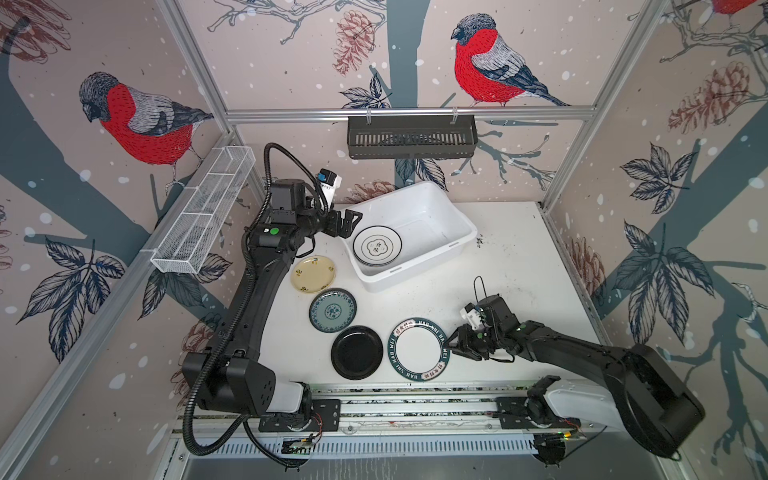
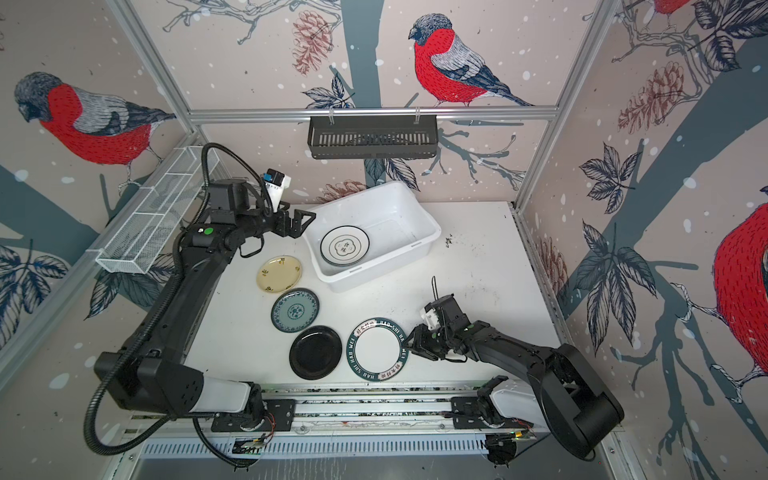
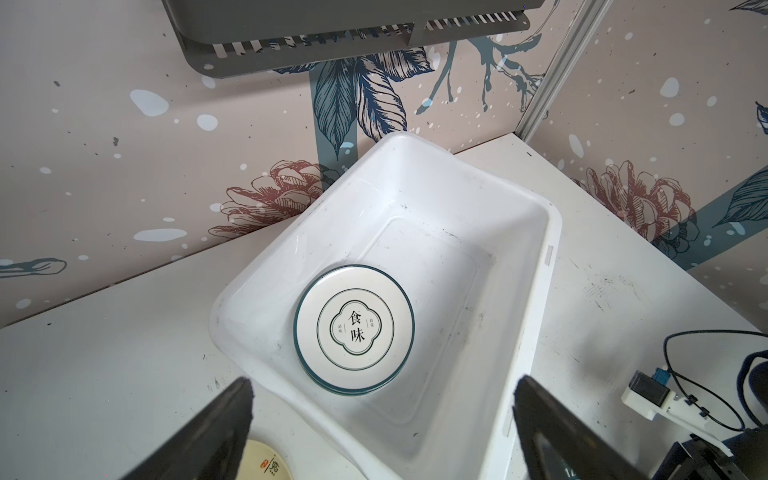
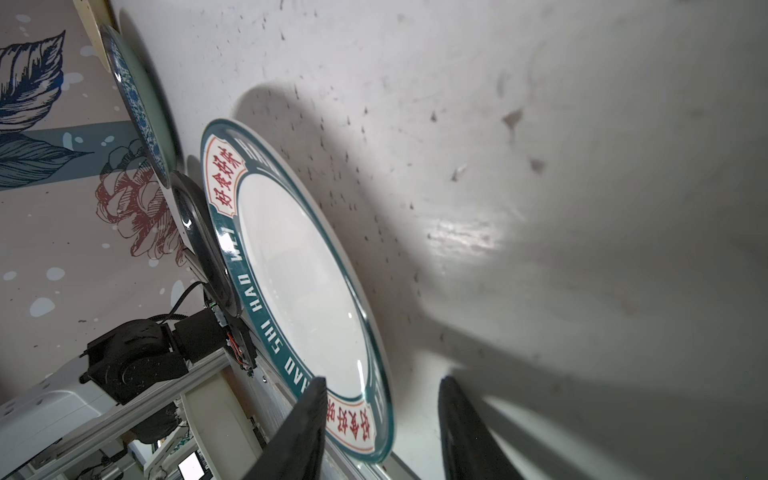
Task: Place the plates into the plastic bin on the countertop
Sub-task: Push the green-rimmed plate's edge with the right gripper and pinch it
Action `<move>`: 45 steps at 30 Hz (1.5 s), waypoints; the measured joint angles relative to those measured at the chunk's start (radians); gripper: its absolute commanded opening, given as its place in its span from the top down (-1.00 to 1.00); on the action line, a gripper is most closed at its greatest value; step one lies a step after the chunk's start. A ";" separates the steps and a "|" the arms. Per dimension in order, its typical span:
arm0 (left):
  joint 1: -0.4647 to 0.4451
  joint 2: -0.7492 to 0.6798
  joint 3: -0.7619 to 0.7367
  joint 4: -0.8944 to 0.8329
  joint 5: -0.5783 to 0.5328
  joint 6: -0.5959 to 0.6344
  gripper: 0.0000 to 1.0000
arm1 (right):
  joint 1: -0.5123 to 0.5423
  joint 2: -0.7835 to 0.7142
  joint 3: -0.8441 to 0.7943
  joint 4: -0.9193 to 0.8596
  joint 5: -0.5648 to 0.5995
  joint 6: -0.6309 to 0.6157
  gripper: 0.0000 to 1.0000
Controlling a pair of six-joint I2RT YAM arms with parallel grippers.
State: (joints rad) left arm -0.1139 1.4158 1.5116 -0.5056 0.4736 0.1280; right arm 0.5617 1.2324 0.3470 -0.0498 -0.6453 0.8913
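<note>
Over the countertop (image 1: 519,266), both top views: four plates are lying loose in an arc, namely the pale yellow plate (image 1: 312,274), teal floral plate (image 1: 332,310), glossy black plate (image 1: 356,352) and green-lettered plate (image 1: 419,350); the white plastic bin (image 1: 461,243) is sitting at the back, holding the emblem plate (image 1: 377,246).
Arm at right: the right gripper (image 1: 454,343) is lying low at the green-lettered plate's rim, opposite the glossy black plate.
Arm at left: the left gripper (image 1: 350,222) is hovering just beside the bin's corner.
Left wrist view: jaws are standing wide apart and empty; the emblem plate is topping a small stack, with other rims showing beneath.
Right wrist view: fingers (image 4: 307,424) are straddling the lettered rim, partly spread, one over the plate, one outside it; not pinching yet.
Step in hand, judged: gripping this rim.
Doing it well: getting the outer finger under the lip before closing; lifting level, since the black plate is lying just beside.
</note>
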 measured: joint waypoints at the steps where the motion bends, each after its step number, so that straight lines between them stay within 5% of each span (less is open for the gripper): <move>1: 0.000 0.000 0.000 0.000 0.000 0.000 -0.94 | 0.001 0.006 -0.001 0.010 -0.002 0.000 0.15; 12: 0.000 0.000 -0.001 0.000 0.000 -0.008 -0.94 | 0.002 0.131 0.012 0.142 -0.063 -0.011 0.31; 23: 0.000 -0.003 -0.011 0.000 -0.003 -0.008 -0.93 | -0.001 0.193 0.018 0.190 -0.071 -0.044 0.67; 32: 0.000 -0.009 -0.019 0.000 -0.003 -0.009 -0.94 | -0.015 0.182 0.017 0.194 -0.077 -0.086 0.91; 45: 0.000 0.002 0.000 0.001 -0.003 -0.016 -0.93 | -0.072 0.061 0.032 0.093 -0.026 -0.090 0.97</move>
State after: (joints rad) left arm -0.1139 1.4181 1.5112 -0.5049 0.4706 0.1123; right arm 0.4900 1.2934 0.3786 0.0429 -0.6708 0.8009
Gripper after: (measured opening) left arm 0.967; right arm 0.078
